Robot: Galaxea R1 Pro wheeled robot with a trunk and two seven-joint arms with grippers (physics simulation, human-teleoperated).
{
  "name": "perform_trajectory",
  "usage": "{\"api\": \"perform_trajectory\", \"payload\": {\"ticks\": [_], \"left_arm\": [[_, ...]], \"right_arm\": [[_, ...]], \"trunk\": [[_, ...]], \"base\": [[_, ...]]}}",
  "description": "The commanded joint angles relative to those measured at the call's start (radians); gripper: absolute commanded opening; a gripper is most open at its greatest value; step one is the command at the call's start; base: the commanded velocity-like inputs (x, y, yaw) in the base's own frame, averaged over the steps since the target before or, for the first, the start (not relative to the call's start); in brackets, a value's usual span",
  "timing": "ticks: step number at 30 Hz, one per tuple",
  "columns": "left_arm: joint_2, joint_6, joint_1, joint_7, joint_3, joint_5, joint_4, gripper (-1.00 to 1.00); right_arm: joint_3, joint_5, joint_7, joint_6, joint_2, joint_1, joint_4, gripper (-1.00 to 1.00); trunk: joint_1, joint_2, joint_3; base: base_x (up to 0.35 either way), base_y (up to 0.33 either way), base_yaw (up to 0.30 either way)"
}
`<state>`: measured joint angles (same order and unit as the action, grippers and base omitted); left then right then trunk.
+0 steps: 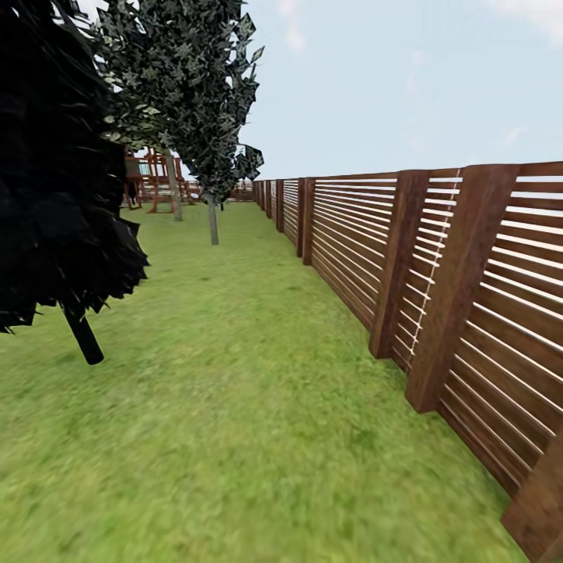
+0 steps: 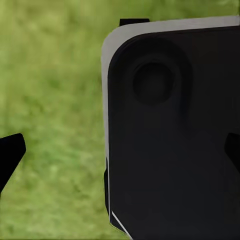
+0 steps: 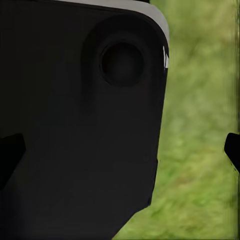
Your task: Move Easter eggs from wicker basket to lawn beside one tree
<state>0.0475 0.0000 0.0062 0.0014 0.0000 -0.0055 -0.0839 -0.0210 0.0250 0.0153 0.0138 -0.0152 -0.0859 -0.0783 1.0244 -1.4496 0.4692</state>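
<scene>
The lawn stretches ahead as mottled green grass. Some way off stands a tree with a slim pale trunk and a dense dark crown speckled whitish-green. My left gripper is open, its dark fingertips wide apart at the frame's sides, with a dark panel of my own body and the grass behind. My right gripper is open too, fingertips far apart over the same kind of dark panel and grass. Neither holds anything.
A black columnar tree with a leaning dark trunk stands close on the left. A brown horizontal-slat fence with thick posts runs along the right into the distance. A wooden playset sits far back, with a second pale trunk before it.
</scene>
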Motion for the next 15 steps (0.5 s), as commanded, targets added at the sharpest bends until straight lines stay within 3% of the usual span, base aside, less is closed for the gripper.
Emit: {"api": "perform_trajectory", "payload": {"ticks": [1,15], "left_arm": [[0.0,0.0,0.001,0.0,0.0,-0.001,-0.002,1.0],[0.0,0.0,0.001,0.0,0.0,-0.001,-0.002,1.0]], "right_arm": [[-0.002,0.003,0.002,0.001,0.0,-0.001,-0.001,1.0],[-0.002,0.003,0.002,0.001,0.0,-0.002,-0.001,1.0]], "trunk": [[0.001,0.0,0.001],[0.001,0.0,0.001]], "base": [[0.33,-0.101,0.0],[0.33,-0.101,0.0]]}}
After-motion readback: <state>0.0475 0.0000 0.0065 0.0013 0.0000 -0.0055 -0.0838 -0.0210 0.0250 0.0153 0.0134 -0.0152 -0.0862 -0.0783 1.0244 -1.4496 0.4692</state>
